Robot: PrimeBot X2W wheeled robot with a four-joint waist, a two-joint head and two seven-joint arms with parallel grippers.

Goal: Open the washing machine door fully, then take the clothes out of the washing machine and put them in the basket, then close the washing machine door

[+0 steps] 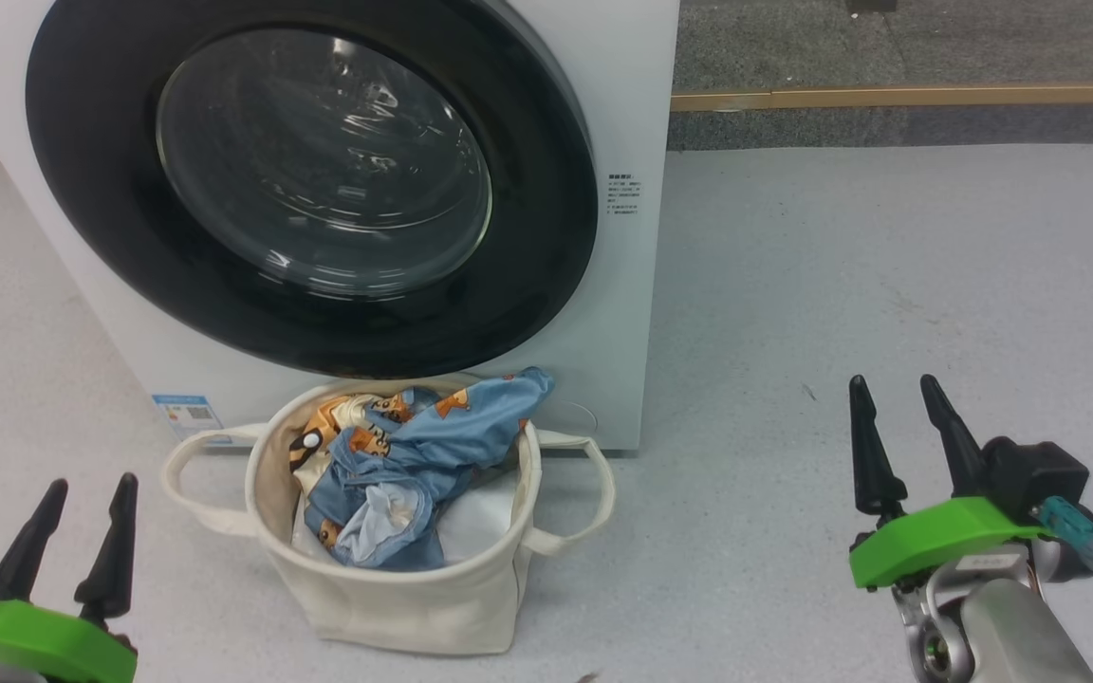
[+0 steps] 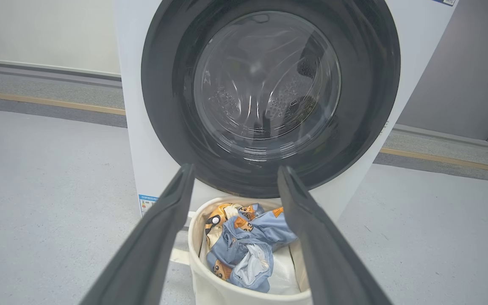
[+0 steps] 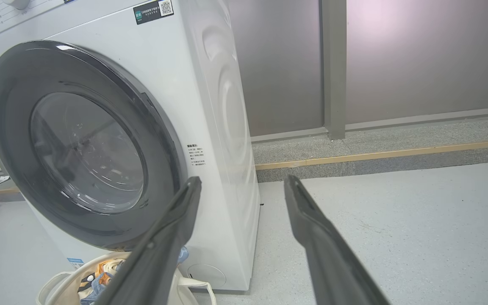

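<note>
Washing machine door (image 1: 319, 161): closed against the machine;
Clothes (image 1: 414, 455): heaped in basket (image 1: 395, 598);
Left claw (image 1: 93, 481): fingers apart, empty;
Right claw (image 1: 892, 379): fingers apart, empty

Left claw (image 1: 93, 481) and right claw (image 1: 892, 379) have dark tapered fingers (image 1: 874, 465) (green bases (image 1: 935, 536)).

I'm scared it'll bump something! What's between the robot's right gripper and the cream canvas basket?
Just bare grey floor, seen in the head view, between the right gripper and the round cream canvas basket.

Bright, even light; glare streaks the washing machine door (image 1: 319, 180) glass (wrist views bow edges).
</note>
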